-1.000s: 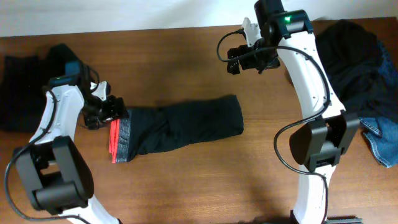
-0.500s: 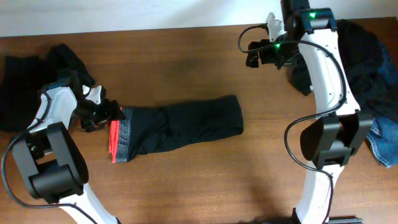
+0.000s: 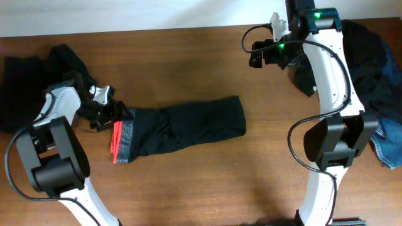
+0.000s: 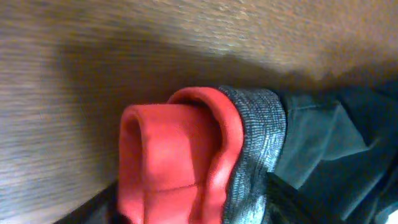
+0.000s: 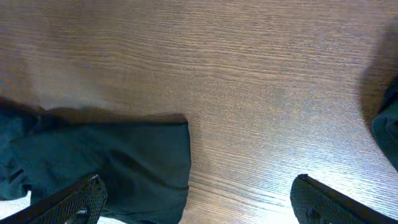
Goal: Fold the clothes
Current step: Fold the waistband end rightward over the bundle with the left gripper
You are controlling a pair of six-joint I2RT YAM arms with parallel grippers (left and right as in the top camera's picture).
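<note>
On the brown wooden table [image 3: 188,188], at the red-and-grey waistband end of the long folded black fabric garment [image 3: 188,122]: left gripper [image 3: 110,113], jaws at the red band [image 4: 168,162], closing but not yet shut on it. Beyond and right of that garment, over bare wood: right gripper [image 3: 260,53], jaws spread wide, empty. Farther right, heaped dark clothes [image 3: 367,63] with blue denim [image 3: 386,144]; left, another black pile [image 3: 22,88].

Two arms: left arm [image 3: 53,103], right arm [image 3: 330,69]. One black red-banded garment [image 3: 188,125]. Two dark heaps: left heap [image 3: 19,91], right heap [image 3: 370,63]. One jeans [image 3: 386,144].
</note>
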